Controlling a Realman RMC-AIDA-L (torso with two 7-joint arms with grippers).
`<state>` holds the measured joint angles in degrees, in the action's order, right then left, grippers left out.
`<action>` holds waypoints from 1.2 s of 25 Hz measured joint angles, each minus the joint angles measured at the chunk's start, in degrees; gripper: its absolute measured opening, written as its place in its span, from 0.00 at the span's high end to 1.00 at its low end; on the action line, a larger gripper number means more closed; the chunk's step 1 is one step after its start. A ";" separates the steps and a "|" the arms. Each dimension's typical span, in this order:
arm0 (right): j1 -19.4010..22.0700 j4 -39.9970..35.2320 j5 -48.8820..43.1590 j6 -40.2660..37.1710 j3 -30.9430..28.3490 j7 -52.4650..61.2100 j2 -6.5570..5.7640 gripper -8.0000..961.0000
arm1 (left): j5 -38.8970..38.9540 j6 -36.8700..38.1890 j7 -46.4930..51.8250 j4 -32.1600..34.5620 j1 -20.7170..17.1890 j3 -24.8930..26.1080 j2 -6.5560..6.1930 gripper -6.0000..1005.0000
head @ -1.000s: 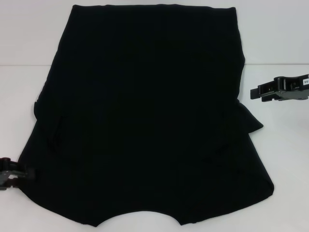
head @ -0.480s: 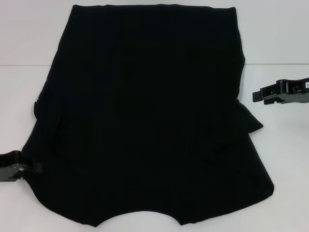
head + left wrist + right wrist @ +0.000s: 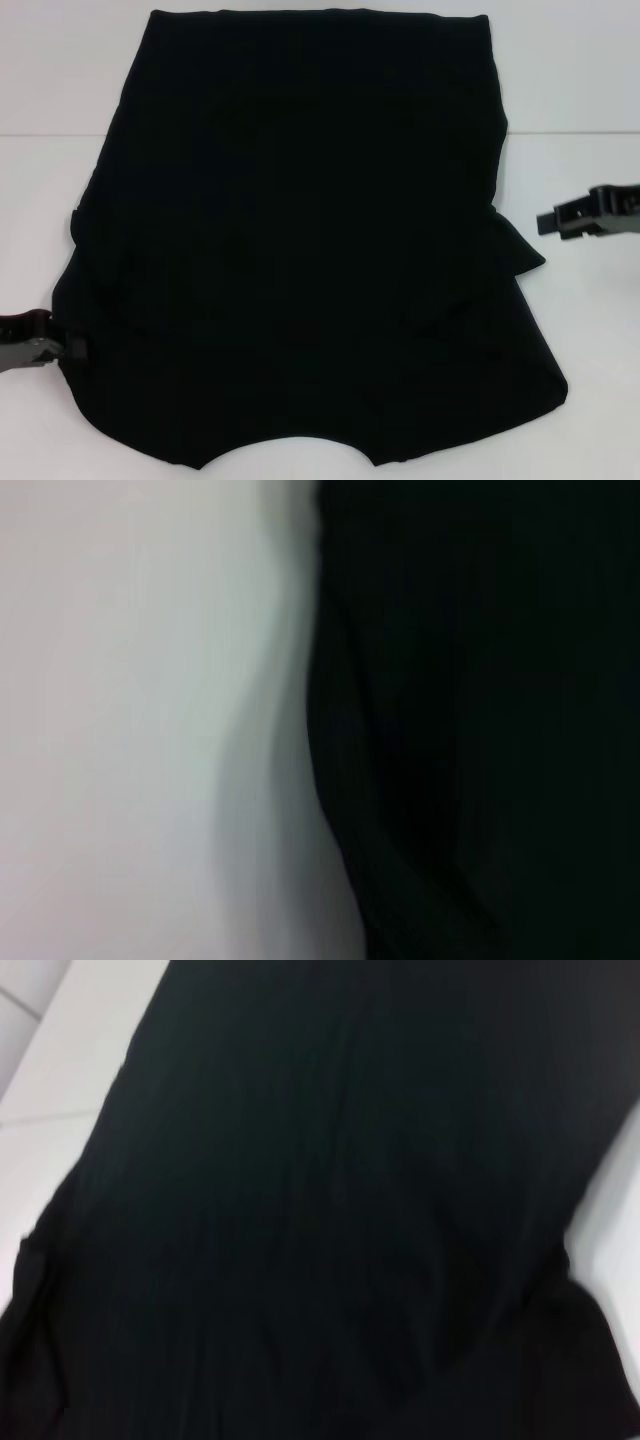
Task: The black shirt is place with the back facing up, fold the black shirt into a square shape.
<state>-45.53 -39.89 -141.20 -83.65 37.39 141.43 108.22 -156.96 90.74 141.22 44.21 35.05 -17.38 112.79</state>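
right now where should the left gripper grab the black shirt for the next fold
Probably the black shirt's left edge, near its lower corner, coming in from the robot's left. The cloth lies flat on the white table, so a free edge is the only part to pinch, and the left gripper is already right at that edge. The right gripper hovers apart from the opposite side.

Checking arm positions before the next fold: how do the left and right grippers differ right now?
The left gripper sits low at the near left edge of the black shirt, its tip against the cloth; the right gripper sits higher, clear of the shirt over the bare white table. The left shows mostly cut off at the frame edge; the right shows more body. Both point inward toward the shirt.
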 joint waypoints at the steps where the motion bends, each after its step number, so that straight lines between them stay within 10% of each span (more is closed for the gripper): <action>1: 0.31 -0.06 -0.09 -1.00 0.08 -0.04 -0.24 0.49 | 0.48 0.53 -0.68 0.00 0.04 0.04 -0.02 0.84; 14: 5.94 -0.31 -3.89 -14.87 0.58 -0.46 -3.57 0.48 | 2.89 1.05 -2.44 -0.53 0.83 0.28 -0.63 0.95; 30: 5.96 0.44 -5.50 -7.84 5.79 -2.37 1.72 0.47 | 2.89 0.34 -1.92 -1.32 0.93 0.50 -0.64 0.94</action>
<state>-39.56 -39.45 -146.70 -91.49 43.19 139.06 109.94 -154.07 91.08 139.30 42.89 35.97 -16.88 112.15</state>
